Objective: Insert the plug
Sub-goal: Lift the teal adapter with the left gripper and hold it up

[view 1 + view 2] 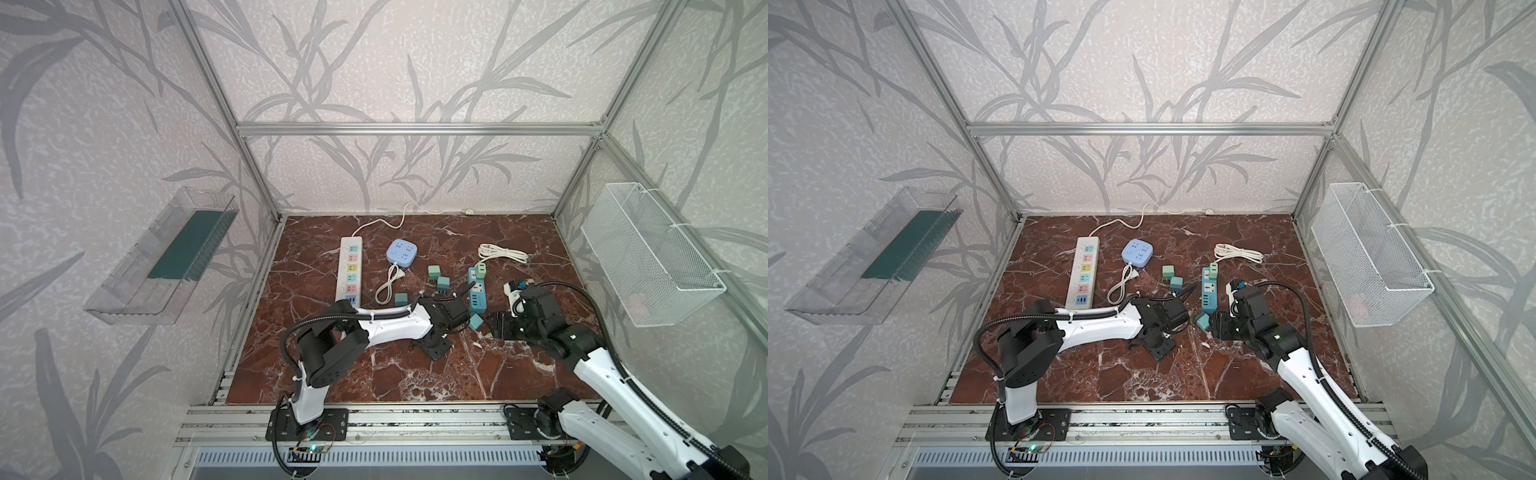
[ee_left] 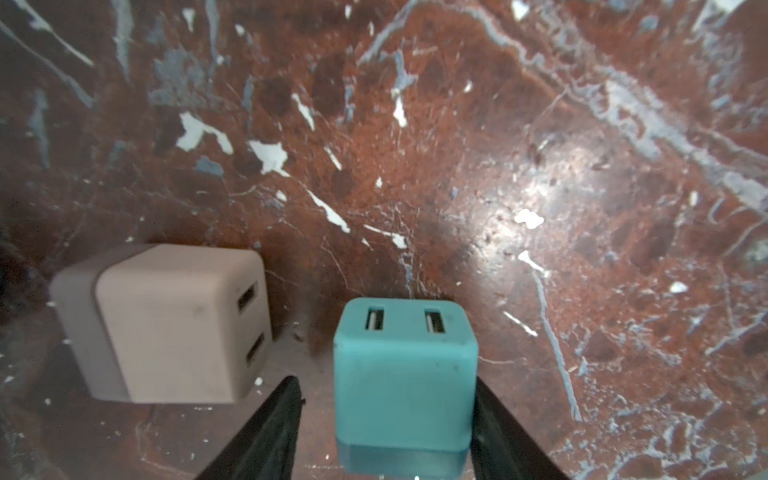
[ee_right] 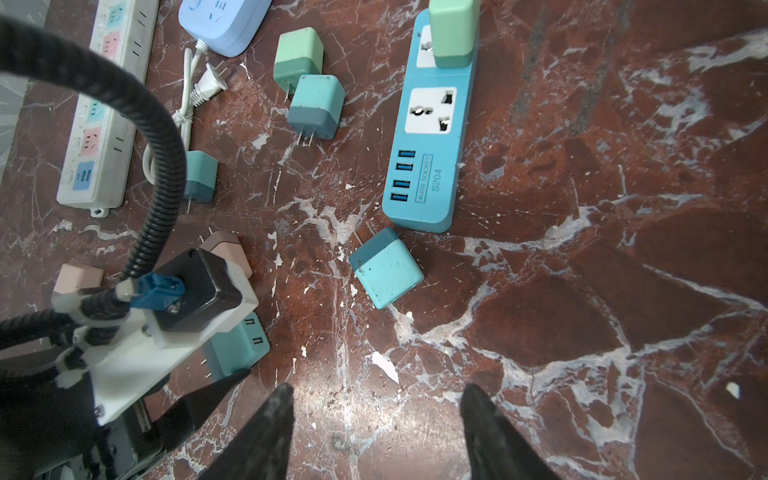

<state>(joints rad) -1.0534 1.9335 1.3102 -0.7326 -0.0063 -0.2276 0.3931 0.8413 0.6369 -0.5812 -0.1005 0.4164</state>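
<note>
Grasping stage: the teal plug (image 2: 405,382) is straddled by the released left pincer (image 2: 384,378) (right pincer (image 3: 376,388) likewise released, empty); closure and alignment with the socket (image 3: 430,110) are required next.

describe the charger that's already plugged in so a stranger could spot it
On the red-brown marble tabletop, find the short teal-blue power strip with four USB ports, right of centre in both top views. At its far end stands a pale green cube charger. It alone sits upright in a socket; the other cube chargers lie unplugged on the marble.
</note>
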